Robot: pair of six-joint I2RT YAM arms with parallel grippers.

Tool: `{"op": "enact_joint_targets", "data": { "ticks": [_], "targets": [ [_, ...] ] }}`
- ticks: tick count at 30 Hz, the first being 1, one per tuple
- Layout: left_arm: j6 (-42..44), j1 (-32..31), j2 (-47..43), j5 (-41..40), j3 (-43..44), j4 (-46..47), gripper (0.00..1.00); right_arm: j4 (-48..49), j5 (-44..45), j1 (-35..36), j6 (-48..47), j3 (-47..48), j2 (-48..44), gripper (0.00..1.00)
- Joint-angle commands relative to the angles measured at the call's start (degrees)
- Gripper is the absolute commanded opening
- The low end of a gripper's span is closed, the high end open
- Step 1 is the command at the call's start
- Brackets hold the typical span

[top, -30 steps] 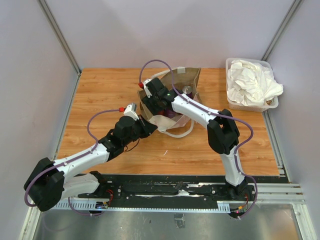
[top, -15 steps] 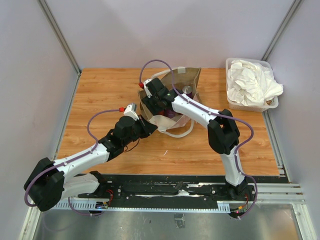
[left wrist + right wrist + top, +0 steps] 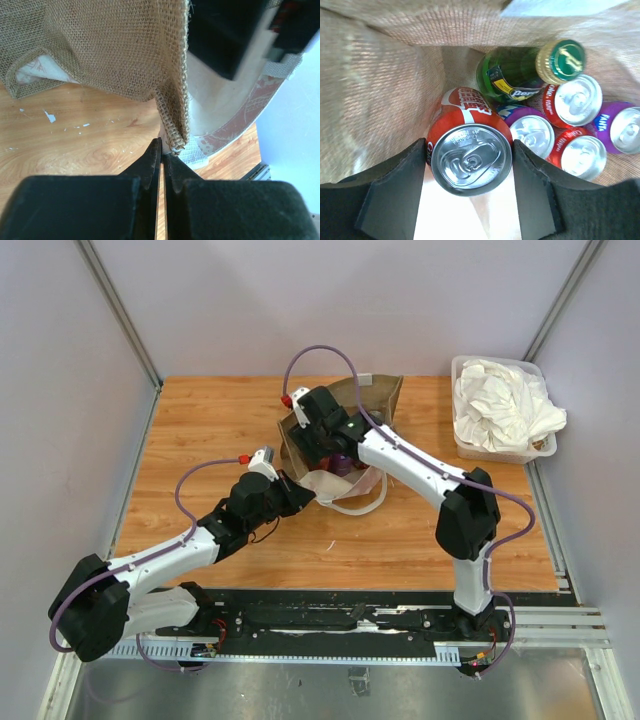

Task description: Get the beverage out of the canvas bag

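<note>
**In the canvas bag (image 3: 378, 398), the red can (image 3: 470, 157) is clamped**

Top view: the bag stands on the desk (image 3: 200, 430); the right claw (image 3: 333, 452) reaches down into the bag's mouth; the left claw (image 3: 303, 492) sits at the bag's near-left corner.
Left wrist: the fingers are pressed together, pinching the bag's burlap hem at their tips.
Right wrist: the fingers squeeze the red can from both sides; it is inside the bag, beside a green bottle (image 3: 520, 75) and other cans (image 3: 532, 135).
</note>
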Motion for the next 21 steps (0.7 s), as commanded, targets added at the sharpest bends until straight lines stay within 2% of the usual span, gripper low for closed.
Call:
{"op": "enact_joint_targets", "data": {
  "ticks": [1, 6, 12, 17, 21],
  "targets": [
    [0.5, -0.6, 0.7, -1.0, -0.3, -1.2, 0.05, -0.4, 2.1, 1.3, -1.0, 2.0, -6.7, 0.01],
    [0.6, -0.6, 0.5, -1.2, -0.5, -1.2, 0.05, -1.0, 4.5, 1.4, -1.4, 2.7, -8.9, 0.01],
    [0.6, -0.6, 0.9, -1.4, -0.4, -1.0, 0.05, -6.2, 8.5, 1.6, -1.9, 8.1, -11.3, 0.01],
    [0.6, -0.6, 1.7, -1.1, -0.7, -0.5, 0.05, -7.2, 14.1, 1.6, -3.3, 8.3, -17.7, 0.01],
    [0.8, -0.6, 2.4, -0.9, -0.7, -0.1, 0.05, -5.7, 20.3, 1.6, -4.5, 4.1, -25.6, 0.01]
  ]
}}
